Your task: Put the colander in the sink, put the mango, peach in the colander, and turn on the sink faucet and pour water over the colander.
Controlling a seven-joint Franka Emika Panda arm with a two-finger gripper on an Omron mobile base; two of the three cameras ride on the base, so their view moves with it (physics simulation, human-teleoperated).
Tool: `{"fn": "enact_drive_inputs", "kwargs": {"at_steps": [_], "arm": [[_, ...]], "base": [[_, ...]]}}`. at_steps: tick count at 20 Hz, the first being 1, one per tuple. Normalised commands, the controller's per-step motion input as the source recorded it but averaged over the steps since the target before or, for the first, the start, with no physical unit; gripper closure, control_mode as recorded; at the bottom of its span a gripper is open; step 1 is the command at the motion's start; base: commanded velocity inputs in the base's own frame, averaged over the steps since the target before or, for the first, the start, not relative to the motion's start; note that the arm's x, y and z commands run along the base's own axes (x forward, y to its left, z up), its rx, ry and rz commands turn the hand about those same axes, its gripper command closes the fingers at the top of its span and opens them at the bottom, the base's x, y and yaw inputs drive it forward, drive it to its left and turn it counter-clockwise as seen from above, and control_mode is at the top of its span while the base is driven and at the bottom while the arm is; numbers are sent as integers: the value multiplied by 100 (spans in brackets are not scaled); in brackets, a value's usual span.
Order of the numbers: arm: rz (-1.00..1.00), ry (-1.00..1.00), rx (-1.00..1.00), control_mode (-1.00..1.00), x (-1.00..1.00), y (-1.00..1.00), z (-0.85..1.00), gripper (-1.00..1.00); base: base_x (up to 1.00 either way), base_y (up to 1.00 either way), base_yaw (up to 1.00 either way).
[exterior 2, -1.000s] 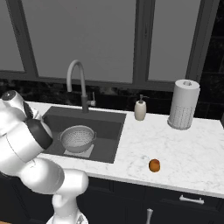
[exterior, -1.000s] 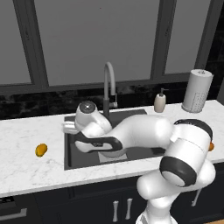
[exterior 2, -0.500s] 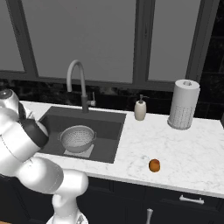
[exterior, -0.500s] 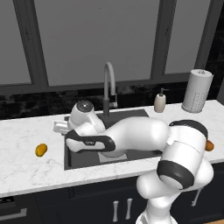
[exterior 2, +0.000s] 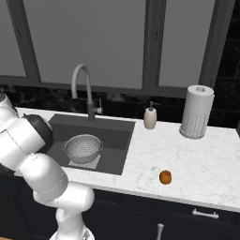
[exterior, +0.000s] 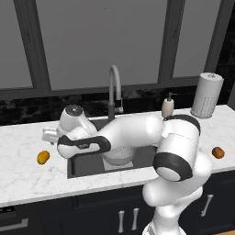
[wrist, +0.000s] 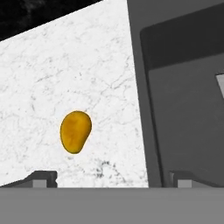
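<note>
- At the left of the left base view, the arm has been swung further out over the white counter (exterior: pixel 27 179) during the last second; the claw (exterior: pixel 49 136), earlier above the left rim of the sink (exterior: pixel 87 166), now hangs past that rim, up and to the right of the mango (exterior: pixel 43 157).
- In the middle of the right base view, the colander (exterior 2: pixel 83 148) is seen upright on the sink floor, as it was a second ago, empty of fruit; that first step is judged done.
- At the lower right of the right base view, the peach (exterior 2: pixel 165 177) lies on the counter, unmoved and well apart from the sink.
- At the upper middle of the left base view, the faucet (exterior: pixel 115 90) is seen with no water running.
- In the hand view, the mango lies left of centre on the marble, with the sink edge at the right; the two finger tips stand wide apart at the bottom corners and nothing is held between them.
- The shift is judged to be the approach to the mango, which is not yet centred between the tips.
</note>
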Motion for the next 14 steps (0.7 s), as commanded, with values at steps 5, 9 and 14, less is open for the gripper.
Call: {"fn": "enact_drive_inputs", "kwargs": {"at_steps": [5, 9, 14], "arm": [[0, -8, 0, -100, -5, 41, -24, -100], [0, -1, 0, -100, 15, 12, -16, -100], [0, 2, 0, -100, 14, 18, -12, -100]], "base": [[0, 0, 0], [0, 0, 0], [0, 0, 0]]}}
